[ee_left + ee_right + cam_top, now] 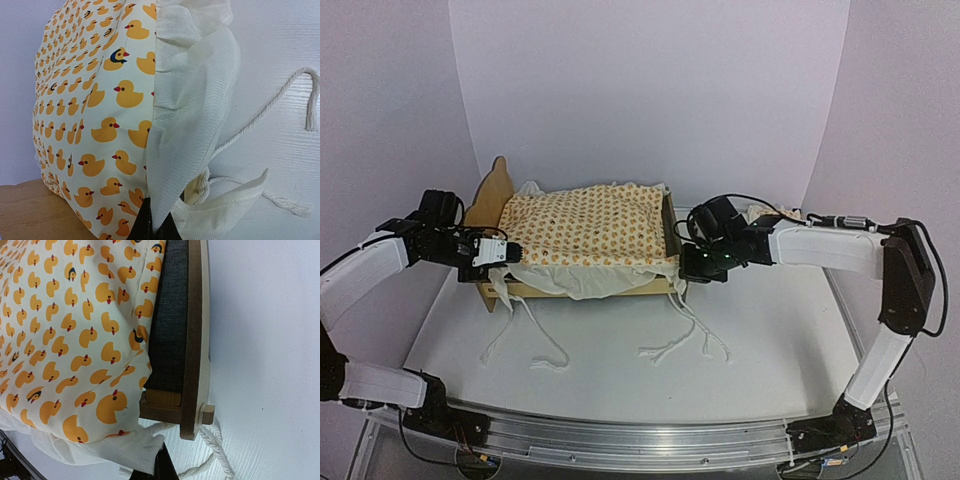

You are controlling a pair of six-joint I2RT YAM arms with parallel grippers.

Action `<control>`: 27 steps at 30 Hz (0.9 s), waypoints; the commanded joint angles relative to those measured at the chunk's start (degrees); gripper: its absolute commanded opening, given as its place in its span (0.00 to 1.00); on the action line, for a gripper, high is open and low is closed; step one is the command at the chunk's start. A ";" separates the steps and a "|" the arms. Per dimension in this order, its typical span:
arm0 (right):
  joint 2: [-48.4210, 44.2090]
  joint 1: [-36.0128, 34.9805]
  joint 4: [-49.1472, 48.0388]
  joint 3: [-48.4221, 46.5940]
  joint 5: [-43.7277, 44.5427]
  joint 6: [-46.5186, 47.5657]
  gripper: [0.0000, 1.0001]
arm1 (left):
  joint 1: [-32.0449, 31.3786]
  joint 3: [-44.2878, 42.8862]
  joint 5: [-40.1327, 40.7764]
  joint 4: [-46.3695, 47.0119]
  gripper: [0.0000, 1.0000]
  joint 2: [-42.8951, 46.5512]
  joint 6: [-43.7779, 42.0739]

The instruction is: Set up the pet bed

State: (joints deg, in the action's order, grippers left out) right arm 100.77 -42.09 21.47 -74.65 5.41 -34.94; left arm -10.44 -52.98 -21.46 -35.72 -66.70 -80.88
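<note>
so, pet bed (495, 200): at the back left of the table, behind both grippers, with the duck-print mattress cushion (590, 225) lying on it.
long axis: runs left to right across the table (620, 400); headboard (498, 185) at the left, footboard (670, 225) at the right.
left gripper (498, 252): at the near head-end corner, closed on the cushion's white ruffle (190, 100).
right gripper (695, 262): at the near foot-end corner, just beside the footboard, also pinched shut on the ruffle (135, 452).
key relation: the two grips sit at opposite ends of the cushion's near long edge, and the frame lies just beyond them, away from the arm bases. i judge that any settling of the cushion must go down and toward the arm bases, with both ends moved evenly.
nearer arm: each is nearest its own end; neither reaches the middle.
top view only: the whole bed, and the cords (545, 350) trailing loose over the table in front of it.
left wrist: dark fingertips (145, 225) biting the ruffle, and bare wood (30, 210) under the cushion.
right wrist only: the grey fabric base (170, 325) showing between cushion and footboard (192, 330), so this corner looks not yet seated.
risk: cords snagging under the frame.
</note>
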 commanded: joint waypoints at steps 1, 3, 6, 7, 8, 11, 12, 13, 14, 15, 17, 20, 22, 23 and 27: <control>-1.59 1.64 2.03 2.44 1.44 -0.43 0.00 | 1.94 6.12 3.49 -3.65 0.00 1.40 -13.35; -0.58 1.64 2.06 2.32 0.48 -0.50 0.00 | 1.94 10.98 8.13 3.46 0.00 0.86 -16.53; -0.20 1.70 1.99 1.58 0.03 -0.35 0.00 | 1.92 13.28 11.79 10.15 0.01 -1.00 -17.76; -0.18 1.72 1.99 1.00 -0.27 -0.01 0.00 | 1.87 12.77 11.32 10.49 0.03 -1.12 -17.16; -0.09 1.72 2.01 0.41 -1.10 0.49 0.00 | 1.90 11.62 10.13 9.57 0.13 -0.99 -16.70; -0.45 1.66 2.16 -0.41 -3.73 2.10 0.18 | 1.87 7.23 2.81 0.66 0.52 0.61 -17.10; -1.23 1.67 2.15 0.23 -4.22 2.23 0.25 | 1.81 6.23 0.28 -2.11 0.59 1.64 -17.45; -2.07 1.68 2.15 0.98 -4.66 2.26 0.31 | 1.78 5.49 -2.25 -4.71 0.65 2.66 -18.04; -3.10 1.69 2.34 1.94 -4.89 2.17 0.37 | 1.78 4.97 -4.67 -7.01 0.69 3.70 -19.10; -4.40 1.72 2.99 2.85 -5.44 1.87 0.41 | 1.75 4.57 -6.49 -9.62 0.73 4.87 -20.17; -7.05 1.76 5.08 4.94 -6.60 0.60 0.47 | 1.80 3.74 -9.89 -14.80 0.77 6.82 -22.49; -11.65 1.73 9.20 9.18 -5.99 -1.44 0.53 | 1.47 0.58 -15.28 -21.74 0.82 8.47 -22.09; -13.38 2.48 10.16 13.34 -6.87 -2.14 0.56 | -0.83 -1.93 -19.88 -24.32 0.84 8.24 -17.68; -13.72 3.05 10.23 15.28 -7.70 -2.36 0.56 | -3.28 -3.04 -20.70 -23.98 0.83 7.65 -13.71; -11.72 3.50 10.18 19.76 -8.03 0.08 0.57 | -17.97 -4.77 -15.95 -15.21 0.81 3.55 7.61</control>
State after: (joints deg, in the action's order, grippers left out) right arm 87.18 -39.32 29.01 -58.60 -1.33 -35.88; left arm -18.20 -54.65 -35.24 -53.77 -59.84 -91.68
